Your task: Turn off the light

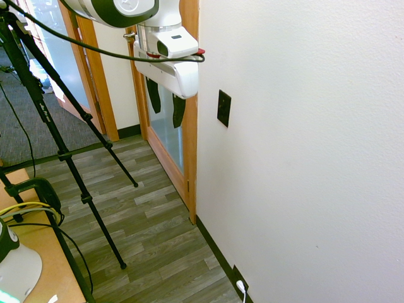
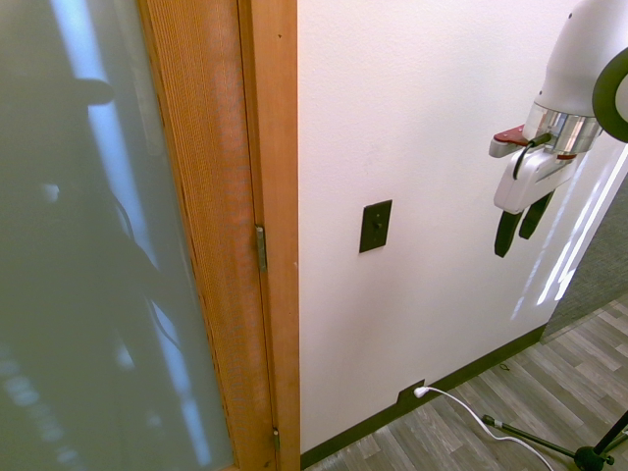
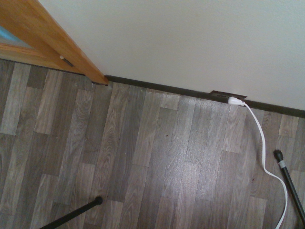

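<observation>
- the black switch plate sits upright on the white wall, just past the wooden door frame.
- the gripper hangs in the air, away from the switch plate, pointing down.
- its two dark fingers are a little apart and hold nothing.
- low on the wall, a white plug sits in a dark socket.

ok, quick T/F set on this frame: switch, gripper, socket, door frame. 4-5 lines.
1. The gripper touches the switch plate. False: it hangs clear of the wall, apart from the plate.
2. A white plug sits in the black socket plate at the baseboard. True.
3. The fingers point down. True.
4. The switch plate is white. False: black.
5. The wooden door frame stands beside the switch wall. True.
</observation>
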### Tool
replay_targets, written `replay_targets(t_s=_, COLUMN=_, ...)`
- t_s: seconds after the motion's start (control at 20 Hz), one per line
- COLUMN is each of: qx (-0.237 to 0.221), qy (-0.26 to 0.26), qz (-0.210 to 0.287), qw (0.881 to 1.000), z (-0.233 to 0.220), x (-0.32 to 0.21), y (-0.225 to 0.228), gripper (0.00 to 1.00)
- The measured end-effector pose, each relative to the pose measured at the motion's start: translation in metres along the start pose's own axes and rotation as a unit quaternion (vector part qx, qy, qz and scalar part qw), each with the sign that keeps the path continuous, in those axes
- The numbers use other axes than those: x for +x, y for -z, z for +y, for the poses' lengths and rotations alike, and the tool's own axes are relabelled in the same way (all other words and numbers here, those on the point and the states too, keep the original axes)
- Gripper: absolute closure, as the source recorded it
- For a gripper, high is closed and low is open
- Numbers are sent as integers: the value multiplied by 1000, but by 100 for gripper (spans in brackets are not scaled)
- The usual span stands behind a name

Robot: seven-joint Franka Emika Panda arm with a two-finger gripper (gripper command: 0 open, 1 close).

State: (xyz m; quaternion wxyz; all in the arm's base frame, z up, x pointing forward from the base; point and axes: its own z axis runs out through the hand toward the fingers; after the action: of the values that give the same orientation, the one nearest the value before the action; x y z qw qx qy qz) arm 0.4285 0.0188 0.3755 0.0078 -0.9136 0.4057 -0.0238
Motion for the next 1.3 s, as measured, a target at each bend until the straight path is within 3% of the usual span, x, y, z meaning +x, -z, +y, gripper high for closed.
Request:
replay_targets(t_s=0.2, qx=11, qy=3, qz=14, qw=1000, z=-8, x=-2, y=-1, gripper=0)
replay_targets(t_s=0.45, qx=41, qy=-9, qz=66, qw=997, z=-39, x=-14, y=-7, gripper=0)
replay_targets(t_s=0.8, qx=94, qy=-49, qz=119, qw=987, z=-86, x=3, y=-18, gripper=0)
replay_targets(t_s=1.3, qx=132, qy=-112, qz=168, qw=970, z=-132, x=32, y=-37, gripper=0)
